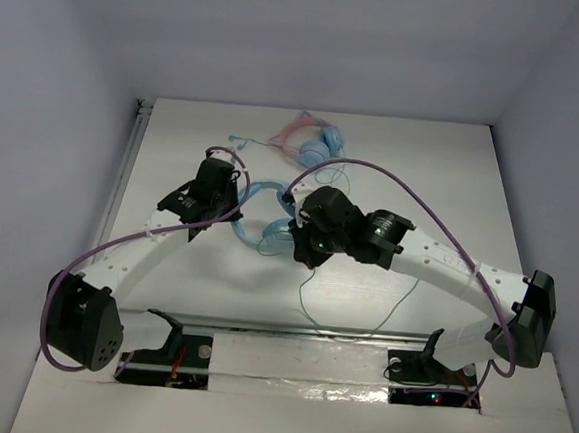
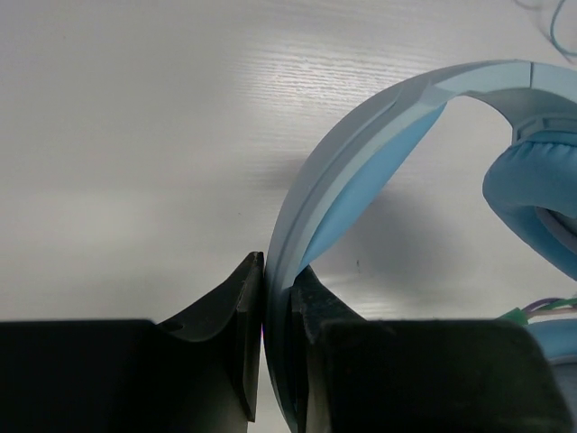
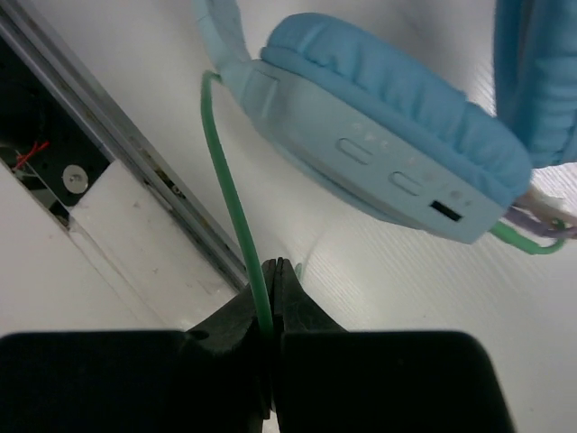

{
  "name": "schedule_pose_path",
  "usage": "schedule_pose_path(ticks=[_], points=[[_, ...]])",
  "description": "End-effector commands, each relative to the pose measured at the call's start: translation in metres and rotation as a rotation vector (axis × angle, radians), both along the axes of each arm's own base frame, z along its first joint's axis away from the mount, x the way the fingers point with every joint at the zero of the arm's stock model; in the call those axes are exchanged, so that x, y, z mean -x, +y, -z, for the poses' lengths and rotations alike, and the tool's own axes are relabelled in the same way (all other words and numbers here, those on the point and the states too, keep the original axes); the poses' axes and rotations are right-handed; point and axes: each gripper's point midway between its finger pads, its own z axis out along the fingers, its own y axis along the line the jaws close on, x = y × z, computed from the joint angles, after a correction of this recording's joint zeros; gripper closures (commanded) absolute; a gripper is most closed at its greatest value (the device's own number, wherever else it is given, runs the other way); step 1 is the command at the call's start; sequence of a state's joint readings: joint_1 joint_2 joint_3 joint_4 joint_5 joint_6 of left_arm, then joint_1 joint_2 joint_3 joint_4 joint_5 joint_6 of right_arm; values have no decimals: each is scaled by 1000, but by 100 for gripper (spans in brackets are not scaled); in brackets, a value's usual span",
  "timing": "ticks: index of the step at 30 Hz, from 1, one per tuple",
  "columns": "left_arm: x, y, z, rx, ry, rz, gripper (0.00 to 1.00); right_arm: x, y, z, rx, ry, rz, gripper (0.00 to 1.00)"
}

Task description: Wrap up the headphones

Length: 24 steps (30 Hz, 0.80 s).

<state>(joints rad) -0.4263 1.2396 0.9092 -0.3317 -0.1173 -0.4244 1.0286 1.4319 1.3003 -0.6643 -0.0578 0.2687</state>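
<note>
1. Currently, headphones (image 1: 259,219): light-blue over-ear pair, on the table (image 1: 423,177) mid-field between both arms; a smaller pink-banded pair (image 1: 311,140) lies beyond, not involved.
2. Left gripper (image 2: 278,311): jaws clamped on the headband (image 2: 361,144), one finger each side, band edge-on between them.
3. Right gripper (image 3: 269,311): jaws pinched tight on the green cable (image 3: 230,194), which runs up to the near ear cup (image 3: 388,135).
4. Slack: remaining cable trails toward the near table edge in a loose loop.
5. Step in hand, judged: winding cable round the headphones.
6. Handling advice: left anchors the band steady; right leads cable round with light tension, avoiding jerks at the cup joint.
</note>
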Motion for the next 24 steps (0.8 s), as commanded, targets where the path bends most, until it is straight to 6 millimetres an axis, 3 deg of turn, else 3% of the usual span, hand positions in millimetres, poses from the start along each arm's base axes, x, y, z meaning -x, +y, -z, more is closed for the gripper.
schedule_pose_path(ticks=[1,4,9,14,20,24], points=[[-6,-20,-54,59,-140,148,100,-9,-14,-31,22,-92,25,100],[5,-32,-59,73,-148,279,100,-21,-28,-33,89,-140,83,100],[24,-37,-44,62,-104,396,100,-23,-35,-40,125,-176,72,100],[46,-63,-34,88,-105,543,100,-35,-39,-44,175,-206,109,100],[48,-66,-31,86,-113,573,100,-52,-49,-61,218,-271,196,100],[57,-78,-41,151,-148,636,100,-62,-56,-66,242,-304,245,100]])
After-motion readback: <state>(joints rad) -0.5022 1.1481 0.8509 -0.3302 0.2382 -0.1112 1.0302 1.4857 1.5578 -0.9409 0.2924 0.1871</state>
